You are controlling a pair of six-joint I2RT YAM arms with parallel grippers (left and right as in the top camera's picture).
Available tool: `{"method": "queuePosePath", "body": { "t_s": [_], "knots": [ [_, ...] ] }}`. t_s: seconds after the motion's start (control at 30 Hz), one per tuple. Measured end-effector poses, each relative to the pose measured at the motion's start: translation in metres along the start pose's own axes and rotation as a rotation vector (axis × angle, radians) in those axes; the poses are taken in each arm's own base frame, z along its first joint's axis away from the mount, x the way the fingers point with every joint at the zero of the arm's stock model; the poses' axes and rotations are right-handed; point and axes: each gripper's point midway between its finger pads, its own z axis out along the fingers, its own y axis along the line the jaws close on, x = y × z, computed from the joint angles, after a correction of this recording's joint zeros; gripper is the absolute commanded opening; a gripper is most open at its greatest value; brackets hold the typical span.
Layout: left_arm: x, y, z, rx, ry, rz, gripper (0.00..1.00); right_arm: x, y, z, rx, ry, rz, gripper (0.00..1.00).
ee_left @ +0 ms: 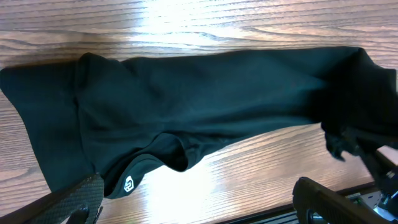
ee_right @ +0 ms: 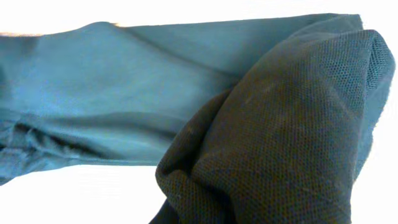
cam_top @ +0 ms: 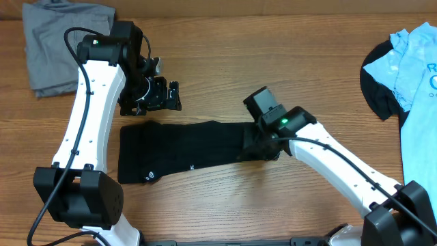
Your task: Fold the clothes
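My right gripper (cam_top: 261, 145) pinches the right end of the black shirt (cam_top: 177, 152), which lies long across the table (cam_top: 225, 61), so I can fold it over. My left gripper (cam_top: 171, 96) hangs spread wide beside it, holding nothing, ready to help.

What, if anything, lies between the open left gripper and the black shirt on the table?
Nothing visible. The left gripper hangs open beside the far edge of the black shirt, with only bare table between. The grey garment and light blue T-shirt lie well aside.
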Motion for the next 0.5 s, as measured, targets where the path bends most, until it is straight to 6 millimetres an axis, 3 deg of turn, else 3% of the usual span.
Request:
{"method": "queuePosePath", "body": {
  "t_s": [0.23,0.3,0.5],
  "knots": [
    [0.0,0.0,0.0,0.0,0.0,0.0,1.0,-0.002,0.028,0.001,-0.081,-0.032,-0.048,0.12],
    [0.0,0.0,0.0,0.0,0.0,0.0,1.0,0.001,0.029,0.002,-0.087,-0.023,-0.042,0.17],
    [0.0,0.0,0.0,0.0,0.0,0.0,1.0,0.005,0.031,0.011,-0.099,0.01,-0.044,0.14]
  ]
}}
